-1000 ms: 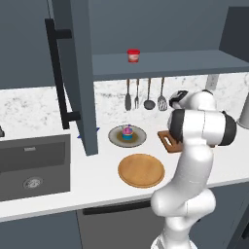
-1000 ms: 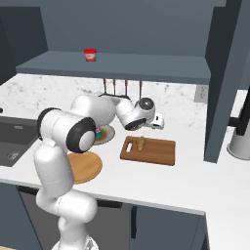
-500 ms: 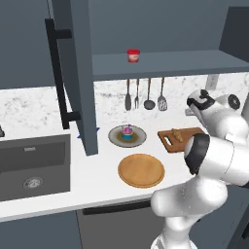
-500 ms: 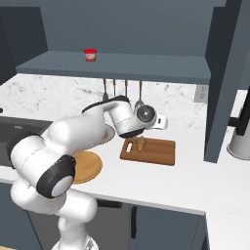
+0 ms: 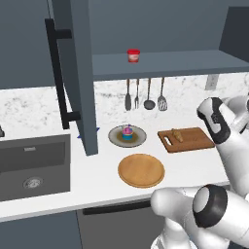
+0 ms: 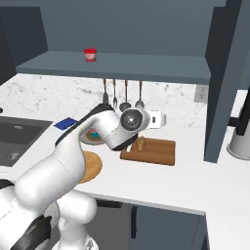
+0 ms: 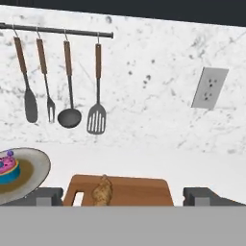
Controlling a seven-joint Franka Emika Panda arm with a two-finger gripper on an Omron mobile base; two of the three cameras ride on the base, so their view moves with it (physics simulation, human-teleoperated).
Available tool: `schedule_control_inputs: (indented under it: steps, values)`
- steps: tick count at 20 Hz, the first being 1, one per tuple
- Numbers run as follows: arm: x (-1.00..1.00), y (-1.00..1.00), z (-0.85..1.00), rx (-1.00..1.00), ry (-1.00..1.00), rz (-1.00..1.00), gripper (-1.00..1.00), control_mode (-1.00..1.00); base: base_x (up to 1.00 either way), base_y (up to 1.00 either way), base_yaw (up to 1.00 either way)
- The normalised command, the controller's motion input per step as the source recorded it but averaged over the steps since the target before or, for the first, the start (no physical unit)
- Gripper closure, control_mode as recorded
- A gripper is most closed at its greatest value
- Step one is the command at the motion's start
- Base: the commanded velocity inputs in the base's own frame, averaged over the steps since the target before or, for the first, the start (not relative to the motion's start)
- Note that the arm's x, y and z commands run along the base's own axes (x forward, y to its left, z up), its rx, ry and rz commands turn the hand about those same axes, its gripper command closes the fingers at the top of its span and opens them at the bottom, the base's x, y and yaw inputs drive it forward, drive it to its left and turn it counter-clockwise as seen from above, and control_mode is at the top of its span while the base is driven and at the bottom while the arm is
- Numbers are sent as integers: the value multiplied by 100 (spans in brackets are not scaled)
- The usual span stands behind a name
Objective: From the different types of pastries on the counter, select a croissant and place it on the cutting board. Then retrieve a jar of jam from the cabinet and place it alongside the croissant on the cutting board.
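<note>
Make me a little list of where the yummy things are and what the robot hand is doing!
croissant: lying on the cutting board
cupcake: on a grey plate, left of the board
jam jar: on the open cabinet's shelf
gripper: open, holding nothing, fingertips apart, board ahead
round wooden plate: on the counter

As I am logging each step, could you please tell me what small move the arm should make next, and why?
Probably lift away and swing up toward the jar of jam on the cabinet shelf: the croissant already lies on the cutting board, and the gripper looks open and empty.
</note>
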Motion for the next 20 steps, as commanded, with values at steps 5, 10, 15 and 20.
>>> schedule_control_inputs:
  steps: [5, 10, 15, 20]
  values:
    - [-70, 0, 100, -4, 0, -2, -100, -100, 0, 0, 0]
    - [-67, 0, 100, 0, 0, 0, -100, -100, 0, 0, 0]
    - [-55, 0, 100, 0, 0, 0, -100, -100, 0, 0, 0]
    - [-43, 0, 100, 0, -3, 8, -100, -100, 0, 0, 0]
